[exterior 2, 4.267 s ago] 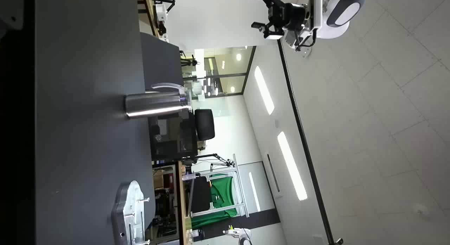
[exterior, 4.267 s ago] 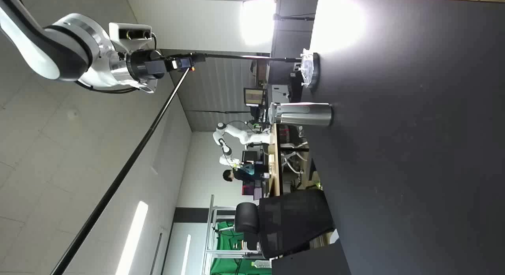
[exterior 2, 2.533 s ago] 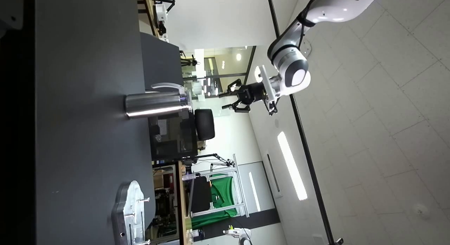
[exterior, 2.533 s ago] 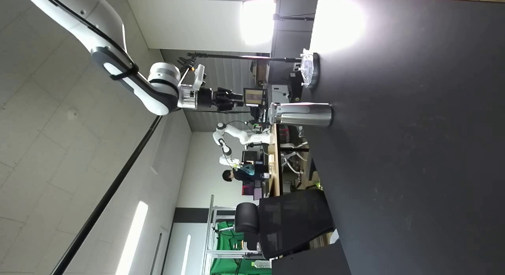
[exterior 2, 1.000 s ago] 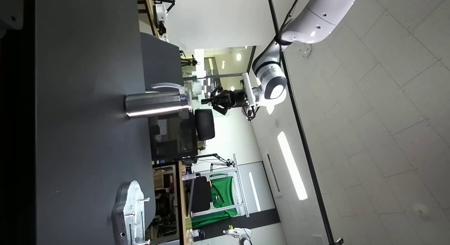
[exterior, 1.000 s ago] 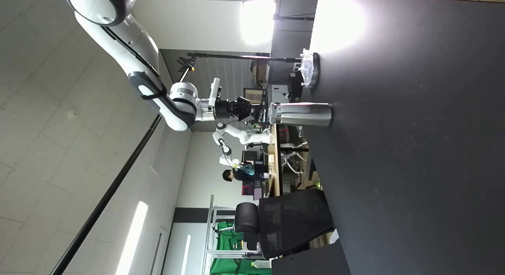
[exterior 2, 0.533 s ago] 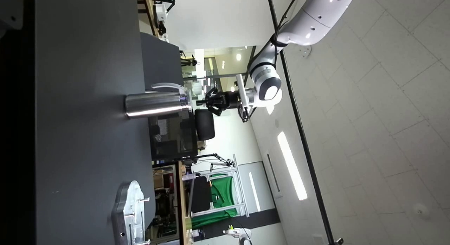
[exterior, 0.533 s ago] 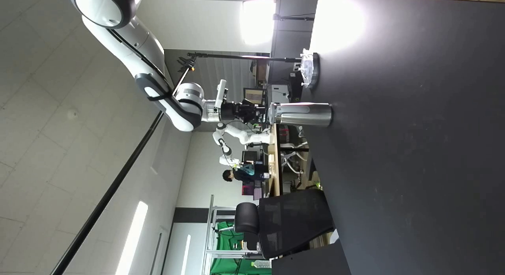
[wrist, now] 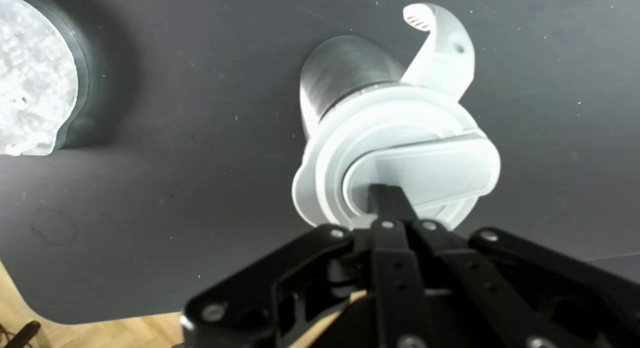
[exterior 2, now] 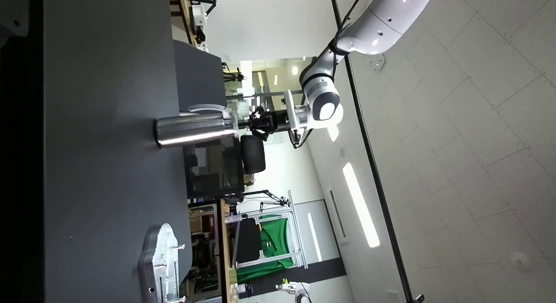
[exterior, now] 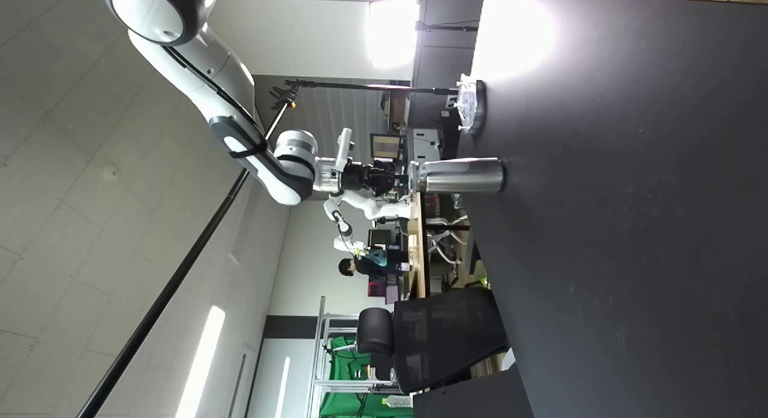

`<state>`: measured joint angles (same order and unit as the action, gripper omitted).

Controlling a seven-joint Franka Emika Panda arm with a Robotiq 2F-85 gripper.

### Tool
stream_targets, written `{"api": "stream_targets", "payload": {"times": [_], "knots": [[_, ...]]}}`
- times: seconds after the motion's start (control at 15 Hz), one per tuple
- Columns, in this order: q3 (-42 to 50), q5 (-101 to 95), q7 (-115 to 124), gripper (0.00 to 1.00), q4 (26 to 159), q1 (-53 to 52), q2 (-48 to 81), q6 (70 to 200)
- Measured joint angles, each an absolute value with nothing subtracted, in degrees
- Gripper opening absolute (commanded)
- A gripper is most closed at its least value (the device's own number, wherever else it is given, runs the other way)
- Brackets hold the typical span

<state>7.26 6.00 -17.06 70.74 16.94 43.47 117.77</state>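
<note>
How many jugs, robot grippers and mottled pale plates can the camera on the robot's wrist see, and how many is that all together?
Steel thermal jug: 1
Robot gripper: 1
Mottled pale plate, cut off by the picture's edge: 1
Total: 3

Your arm (exterior: 225,82): glossy white shell, black gripper (wrist: 393,202).
You've got rounded links (exterior 2: 386,24) with dark grey panels (exterior 2: 325,98), a black cable (exterior 2: 347,17) along the forearm (exterior: 186,79) under a black band (exterior 2: 339,49), silver wrist collar (exterior: 328,174), white crossbar (exterior: 344,149). Round silver screw heads (wrist: 489,235) dot black linkages (wrist: 555,264).
</note>
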Motion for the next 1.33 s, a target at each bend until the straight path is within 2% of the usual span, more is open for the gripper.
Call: {"api": "stream_targets", "payload": {"times": [1.33], "knots": [[5.8,11.4,-15.3,0.00,70.6,21.0,43.1,113.8]]}}
